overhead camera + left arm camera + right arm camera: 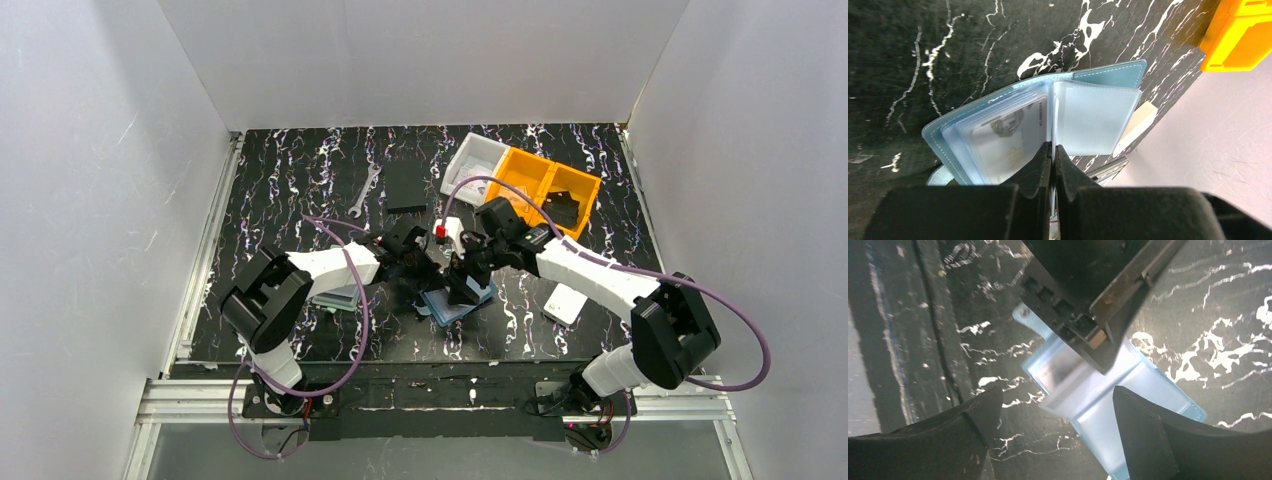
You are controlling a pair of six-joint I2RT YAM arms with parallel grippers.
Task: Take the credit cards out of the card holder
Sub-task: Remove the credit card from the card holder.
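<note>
Card holder [1083,120] matt blue cover, glossy clear plastic pockets.

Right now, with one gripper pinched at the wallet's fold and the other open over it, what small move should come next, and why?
Probably close the right gripper on the card holder to steady it. Its open fingers flank the holder's pale blue side. The left gripper is shut at the fold, and a credit card sits in its clear pocket, so a pull might drag the whole holder.

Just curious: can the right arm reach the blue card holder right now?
Probably yes: the right gripper hangs open right over the open card holder, with nothing between them. The left gripper, shut on a pocket leaf, crowds one side.
</note>
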